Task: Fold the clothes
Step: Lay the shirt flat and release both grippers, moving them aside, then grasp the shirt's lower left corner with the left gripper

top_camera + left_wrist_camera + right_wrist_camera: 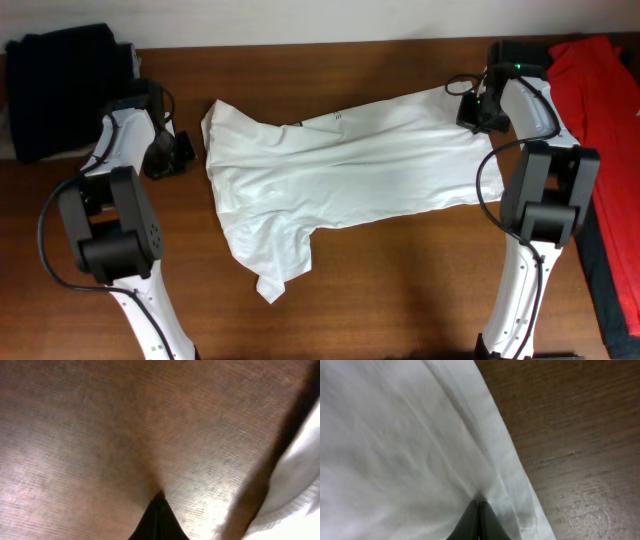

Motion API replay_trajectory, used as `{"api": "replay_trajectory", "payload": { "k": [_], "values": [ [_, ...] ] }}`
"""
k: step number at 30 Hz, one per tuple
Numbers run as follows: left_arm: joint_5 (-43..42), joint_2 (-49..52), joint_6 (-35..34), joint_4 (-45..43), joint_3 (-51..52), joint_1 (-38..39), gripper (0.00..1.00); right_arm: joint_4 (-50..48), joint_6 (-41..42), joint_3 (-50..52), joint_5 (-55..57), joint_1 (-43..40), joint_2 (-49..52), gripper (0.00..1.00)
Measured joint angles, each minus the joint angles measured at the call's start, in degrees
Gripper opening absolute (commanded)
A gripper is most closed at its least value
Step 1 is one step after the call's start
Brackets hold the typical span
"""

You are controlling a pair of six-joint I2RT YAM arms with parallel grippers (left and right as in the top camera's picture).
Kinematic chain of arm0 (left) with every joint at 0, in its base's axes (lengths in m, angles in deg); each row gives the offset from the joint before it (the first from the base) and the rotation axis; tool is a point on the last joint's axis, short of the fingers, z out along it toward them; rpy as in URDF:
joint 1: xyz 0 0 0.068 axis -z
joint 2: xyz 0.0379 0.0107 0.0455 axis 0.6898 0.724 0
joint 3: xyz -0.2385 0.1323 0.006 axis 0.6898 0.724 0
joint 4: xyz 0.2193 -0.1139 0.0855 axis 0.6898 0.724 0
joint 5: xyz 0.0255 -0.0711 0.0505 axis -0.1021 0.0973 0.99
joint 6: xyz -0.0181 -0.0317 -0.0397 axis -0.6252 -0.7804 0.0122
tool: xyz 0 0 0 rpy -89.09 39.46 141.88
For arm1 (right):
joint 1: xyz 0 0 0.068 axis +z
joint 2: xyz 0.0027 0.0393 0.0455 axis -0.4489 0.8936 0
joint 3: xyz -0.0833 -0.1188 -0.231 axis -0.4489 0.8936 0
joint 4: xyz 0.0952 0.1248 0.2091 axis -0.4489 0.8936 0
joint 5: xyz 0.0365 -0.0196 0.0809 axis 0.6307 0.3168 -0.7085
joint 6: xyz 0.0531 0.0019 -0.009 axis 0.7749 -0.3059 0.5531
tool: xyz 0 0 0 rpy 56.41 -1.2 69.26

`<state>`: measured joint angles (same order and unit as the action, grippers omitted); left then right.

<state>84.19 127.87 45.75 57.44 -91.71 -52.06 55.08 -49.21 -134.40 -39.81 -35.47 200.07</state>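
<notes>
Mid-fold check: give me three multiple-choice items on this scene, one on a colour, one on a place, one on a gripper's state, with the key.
1. The T-shirt spread on the table is:
A. black
B. white
C. red

2. The red garment lies:
A. on top of the T-shirt
B. at the table's right edge
C. at the far left corner

3. The left gripper is:
A. open around a sleeve
B. shut on the T-shirt
C. shut over bare wood

Key:
1 B, the spread cloth is white.
2 B, red shows at the overhead view's right edge.
3 C, its fingers meet over bare wood, with the cloth off to one side.
</notes>
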Motion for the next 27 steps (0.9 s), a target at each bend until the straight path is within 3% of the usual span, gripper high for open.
{"api": "replay_trajectory", "payload": {
  "k": [2,3,4,7,8,9,10,17,27],
  "values": [
    [0.52,0.44,0.04,3.23,-2.56,0.35,0.01,4.22,0.02,-3.10,0.02,-0.02,0.44,0.36],
    [0.70,0.61,0.02,5.09,-4.00,0.48,0.04,8.26,0.22,-6.32,0.00,-0.02,0.94,0.80],
    [0.76,0.74,0.02,8.57,-6.93,0.68,0.08,10.71,0.11,-9.77,0.00,-0.02,1.22,0.99],
    [0.92,-0.66,0.46,14.60,-15.13,1.36,0.31,18.16,0.04,-21.14,0.04,-0.02,1.22,0.99],
    [0.94,-1.70,0.37,15.52,-15.93,1.60,0.52,22.36,0.22,-25.07,0.04,-0.02,1.27,0.99],
    [1.09,-3.72,0.22,16.09,-16.24,2.16,0.93,26.08,0.31,-29.44,0.02,-0.02,1.18,0.99],
    [1.14,-6.25,0.57,16.61,-16.28,3.04,0.99,28.89,0.70,-33.18,0.02,-0.02,1.14,0.99],
    [1.11,-22.21,0.39,20.33,-17.38,6.97,0.99,44.52,2.84,-50.97,-0.04,-0.02,1.03,0.99],
    [1.25,-27.63,-0.17,32.94,-17.44,6.78,0.99,44.54,3.02,-49.57,-8.24,0.72,-3.10,0.99]
  ]
}}
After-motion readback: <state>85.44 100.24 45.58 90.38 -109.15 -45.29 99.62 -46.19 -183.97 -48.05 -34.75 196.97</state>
